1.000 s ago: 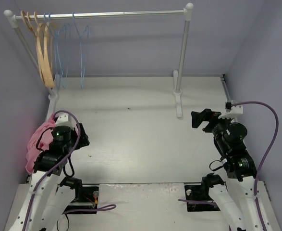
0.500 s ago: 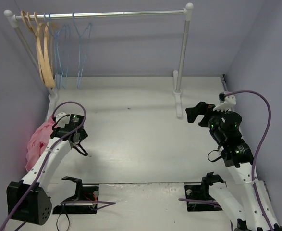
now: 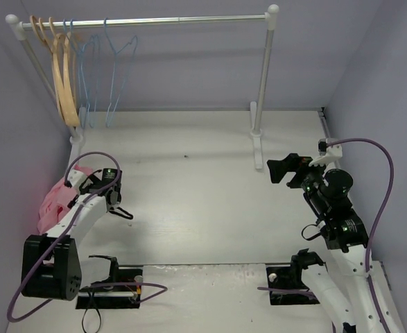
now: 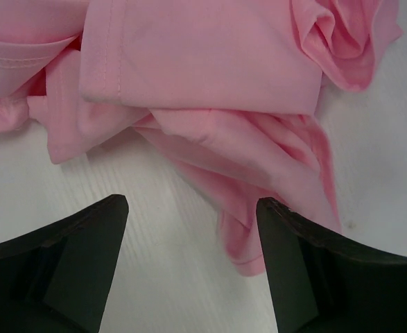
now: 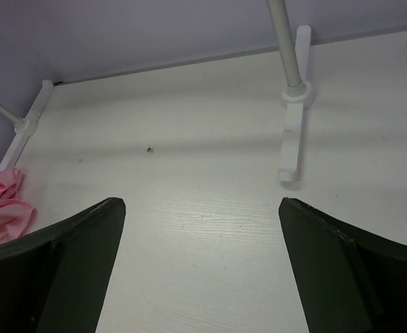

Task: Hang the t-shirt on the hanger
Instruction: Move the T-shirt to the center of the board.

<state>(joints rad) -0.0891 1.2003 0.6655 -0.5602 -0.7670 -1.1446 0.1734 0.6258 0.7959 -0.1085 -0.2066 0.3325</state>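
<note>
The pink t-shirt (image 3: 53,202) lies crumpled on the table at the far left. In the left wrist view it (image 4: 210,76) fills the upper part, with a fold reaching down beside the right finger. My left gripper (image 3: 87,183) is open just at the shirt's near edge, its midpoint (image 4: 191,208) over bare table; it holds nothing. Light-blue wire hangers (image 3: 113,76) hang on the rail at the back left. My right gripper (image 3: 278,170) is open and empty at the right, above the table (image 5: 202,208). The shirt shows at that view's left edge (image 5: 2,201).
A white clothes rack (image 3: 148,21) stands along the back, with a post and foot (image 3: 258,142) near my right gripper, also in the right wrist view (image 5: 291,132). Tan wooden hangers (image 3: 64,76) hang at the rail's left end. Walls close both sides.
My left arm has stretched out and turned its open gripper toward the t-shirt. My right gripper has shifted slightly left. The blue hangers have swung a little.
</note>
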